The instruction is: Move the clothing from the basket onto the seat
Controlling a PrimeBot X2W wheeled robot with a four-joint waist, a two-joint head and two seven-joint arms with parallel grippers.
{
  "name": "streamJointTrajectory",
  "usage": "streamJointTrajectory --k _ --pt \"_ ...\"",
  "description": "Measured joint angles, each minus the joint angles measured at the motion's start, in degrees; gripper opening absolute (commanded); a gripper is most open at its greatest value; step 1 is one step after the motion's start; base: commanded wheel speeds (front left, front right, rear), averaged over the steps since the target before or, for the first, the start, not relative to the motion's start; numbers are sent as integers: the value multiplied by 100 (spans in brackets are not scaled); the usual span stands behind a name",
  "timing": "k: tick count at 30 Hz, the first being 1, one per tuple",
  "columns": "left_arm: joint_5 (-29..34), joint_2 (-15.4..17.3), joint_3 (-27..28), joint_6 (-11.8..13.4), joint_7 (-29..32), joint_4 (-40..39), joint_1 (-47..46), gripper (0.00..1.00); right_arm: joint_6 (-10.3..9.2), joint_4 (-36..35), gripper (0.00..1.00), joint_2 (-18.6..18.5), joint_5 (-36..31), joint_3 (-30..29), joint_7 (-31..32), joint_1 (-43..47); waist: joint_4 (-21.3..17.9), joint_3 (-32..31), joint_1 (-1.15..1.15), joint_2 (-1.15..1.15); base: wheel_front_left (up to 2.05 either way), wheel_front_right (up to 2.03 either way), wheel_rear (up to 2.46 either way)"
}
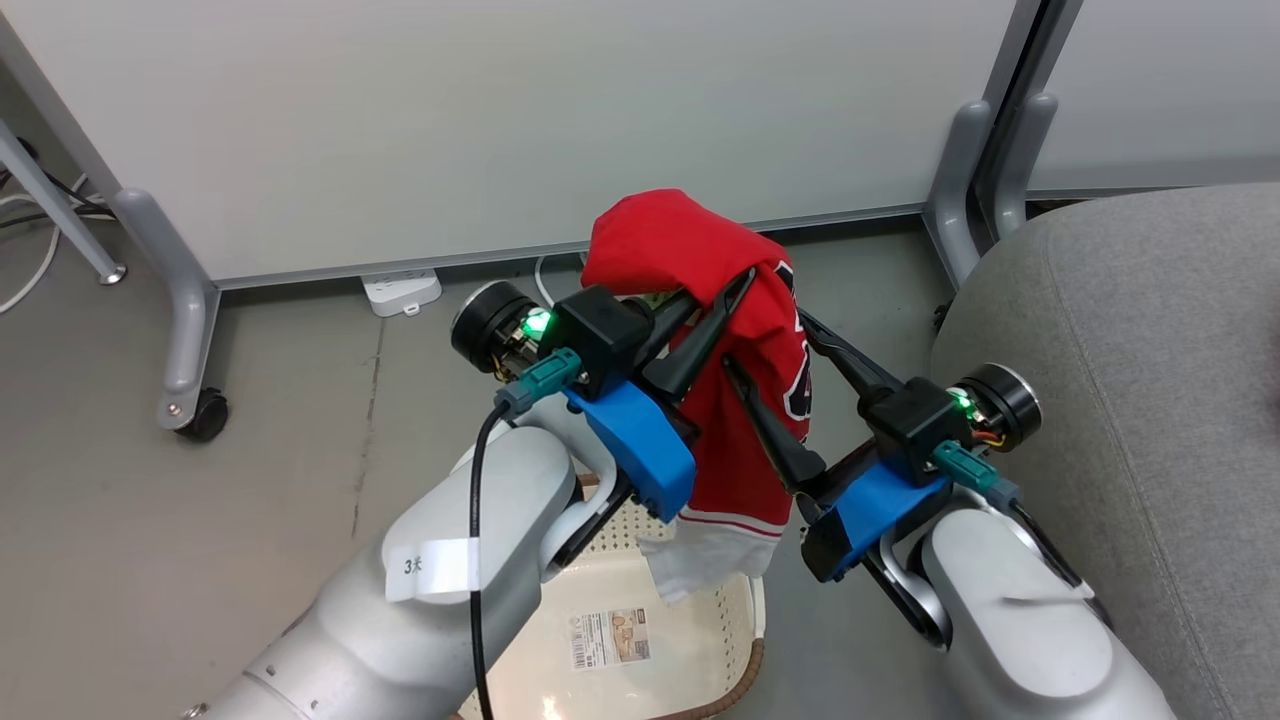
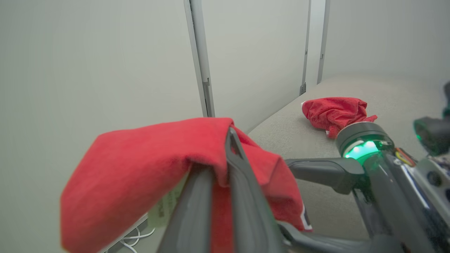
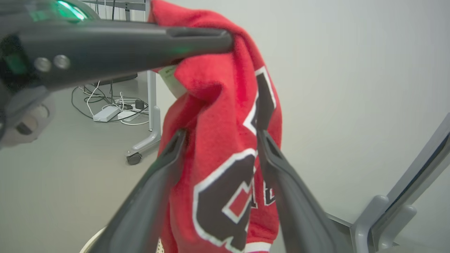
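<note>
Head view: left claw (image 1: 735, 285) pinches a red jersey (image 1: 680, 240) hanging above the basket (image 1: 745, 680), right claw (image 1: 762, 338) gapes wide astride its cloth; mid-transfer, it seems, needing a carry rightward onto the grey seat (image 1: 1100, 350).

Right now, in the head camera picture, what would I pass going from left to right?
You'd pass the black wheel, white power strip, red jersey, grey stand leg, then the grey sofa.
</note>
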Motion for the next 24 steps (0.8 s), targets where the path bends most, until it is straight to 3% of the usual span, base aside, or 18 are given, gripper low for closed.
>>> streamJointTrajectory --k 4,5,24 --pt "0 -22 -34 0 0 -18 -28 0 0 379 100 71 37 97 1 -193 17 33 0 0 0 0 0" --pt "0 -25 -43 0 0 -19 -31 0 0 471 1 82 79 112 0 -226 18 40 0 0 0 0 0" --pt "-32 -55 -96 0 0 22 -47 0 0 712 0 77 347 236 0 -376 35 -40 0 0 0 0 0"
